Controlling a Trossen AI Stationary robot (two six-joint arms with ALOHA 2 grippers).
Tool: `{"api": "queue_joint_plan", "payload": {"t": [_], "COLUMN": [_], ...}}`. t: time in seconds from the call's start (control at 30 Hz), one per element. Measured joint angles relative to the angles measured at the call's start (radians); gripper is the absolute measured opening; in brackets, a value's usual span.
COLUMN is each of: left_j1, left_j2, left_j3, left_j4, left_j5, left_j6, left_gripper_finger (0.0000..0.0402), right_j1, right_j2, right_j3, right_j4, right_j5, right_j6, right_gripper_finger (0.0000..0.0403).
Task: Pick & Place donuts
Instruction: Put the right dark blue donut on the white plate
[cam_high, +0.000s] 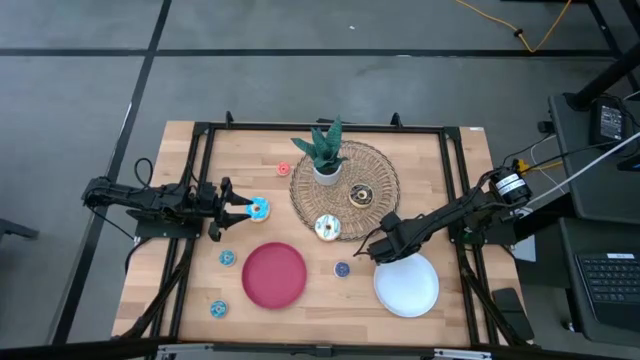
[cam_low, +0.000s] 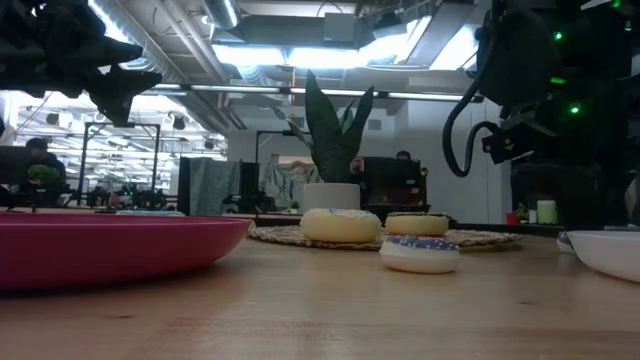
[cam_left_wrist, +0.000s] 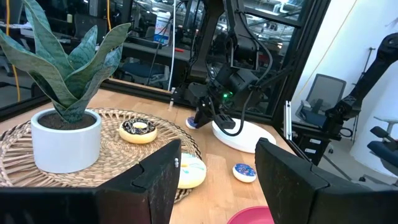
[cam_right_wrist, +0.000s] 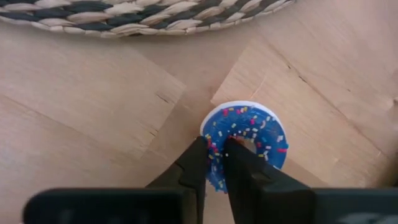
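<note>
1. Right gripper (cam_right_wrist: 215, 163): the jaws are closed on one side of a blue mini donut (cam_right_wrist: 247, 141), pinching its ring through the hole. In the high view this gripper (cam_high: 374, 252) hangs at the edge of the white plate (cam_high: 408, 290), just beside the wicker mat (cam_high: 381, 168).
2. Left gripper (cam_high: 240, 209): a light-blue donut (cam_high: 259, 209) sits at its tips in the high view; whether the fingers (cam_left_wrist: 155, 180) clamp it cannot be told.
3. Remaining donuts: cream donut (cam_high: 327, 228) on the mat's near edge, chocolate donut (cam_high: 361, 195) on the mat, small ones (cam_high: 227, 258) scattered on the table (cam_high: 180, 240) around the red plate (cam_high: 274, 275).
4. Risk: the right grip holds a thin section off-centre. The donut could likely pivot or slip during a quick move.
5. Risk: the plate rim is just beside the right fingers; a low sweep could nudge the plate.
6. Risk: the plant (cam_high: 324, 152) stands on the mat between the arms; a reach across it may clip the leaves.
7. Open room: bare wood lies between the two plates and along the table's near edge. The dark frame (cam_high: 205, 150) borders the far and side edges.
</note>
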Motion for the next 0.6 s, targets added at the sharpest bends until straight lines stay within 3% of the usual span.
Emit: {"api": "queue_joint_plan", "payload": {"t": [0.6], "left_j1": [0.000], "left_j2": [0.000], "left_j3": [0.000], "left_j4": [0.000], "left_j5": [0.000], "left_j6": [0.000], "left_gripper_finger": [0.0198], "right_j1": [0.000], "right_j2": [-0.052], "right_j3": [0.053], "right_j4": [-0.080], "right_j5": [0.013], "right_j6": [-0.065], "right_gripper_finger": [0.0017]}}
